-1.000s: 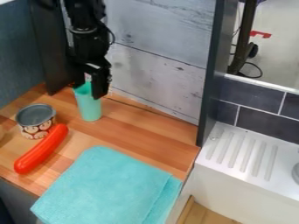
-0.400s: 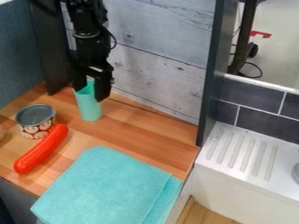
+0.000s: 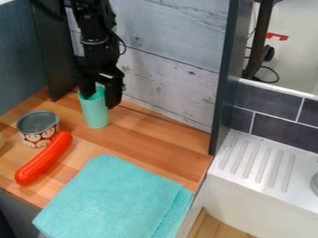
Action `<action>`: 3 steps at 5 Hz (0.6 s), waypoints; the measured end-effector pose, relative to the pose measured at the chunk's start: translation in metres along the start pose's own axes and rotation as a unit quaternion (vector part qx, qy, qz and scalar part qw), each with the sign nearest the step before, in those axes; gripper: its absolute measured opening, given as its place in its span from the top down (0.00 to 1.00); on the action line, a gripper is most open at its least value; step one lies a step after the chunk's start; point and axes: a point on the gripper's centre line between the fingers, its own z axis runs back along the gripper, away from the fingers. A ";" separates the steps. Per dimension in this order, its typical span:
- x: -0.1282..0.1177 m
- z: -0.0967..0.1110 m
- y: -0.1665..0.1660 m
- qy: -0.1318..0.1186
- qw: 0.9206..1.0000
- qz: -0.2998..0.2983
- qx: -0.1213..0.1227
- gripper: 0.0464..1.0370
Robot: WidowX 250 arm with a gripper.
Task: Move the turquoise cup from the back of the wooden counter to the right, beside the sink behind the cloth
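A black gripper (image 3: 99,102) hangs, fingers apart, at a green cup (image 3: 95,114) | likely light, stiff, slick — best pinched by its upper walls

In the upper left of the frame, I had the end effector (image 3: 99,101) at the mouth of an upright mint-green cup (image 3: 95,114), its fingers apart; I couldn't tell whether they touched it. The cup stood on the wooden desk (image 3: 146,135). Left of it I saw a can (image 3: 38,129) with a grey top, and just beside that a red toy sausage (image 3: 43,159) lying aslant. A folded turquoise cloth (image 3: 115,200) lay at the lower left, and a white ridged drainboard (image 3: 258,162) sat at the right.
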 end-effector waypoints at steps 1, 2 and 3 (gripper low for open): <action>0.003 -0.008 0.000 -0.003 1.000 0.009 -0.001 0.04; 0.001 -0.020 0.000 0.011 1.000 0.019 -0.001 0.09; -0.002 -0.034 0.006 0.025 0.999 0.035 0.001 0.38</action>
